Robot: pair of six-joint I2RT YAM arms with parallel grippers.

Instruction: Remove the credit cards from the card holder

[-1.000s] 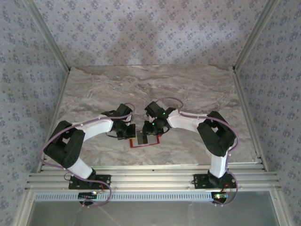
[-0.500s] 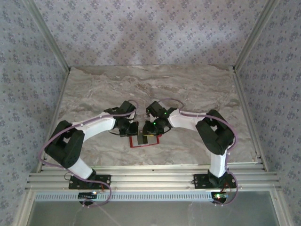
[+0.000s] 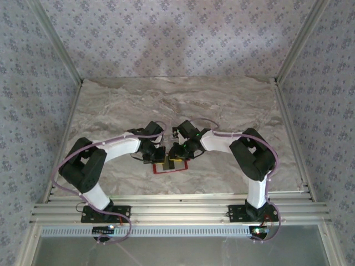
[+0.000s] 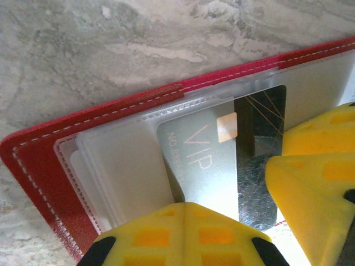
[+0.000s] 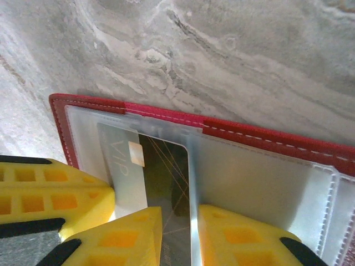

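Card holder (image 5: 249, 138) lies open on the worktop (image 3: 233, 111). The credit card (image 5: 155, 166) runs 12-to-6, its 6 o'clock end between the right end effector (image 5: 180, 221) pads (grip cannot be told). The left end effector (image 4: 183, 221) is clenched empty.

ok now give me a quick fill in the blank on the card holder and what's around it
The card holder is ___ in colour. The credit card in it reads ___. The robot fingers beside that card are ___.
Missing: red; VIP; yellow.
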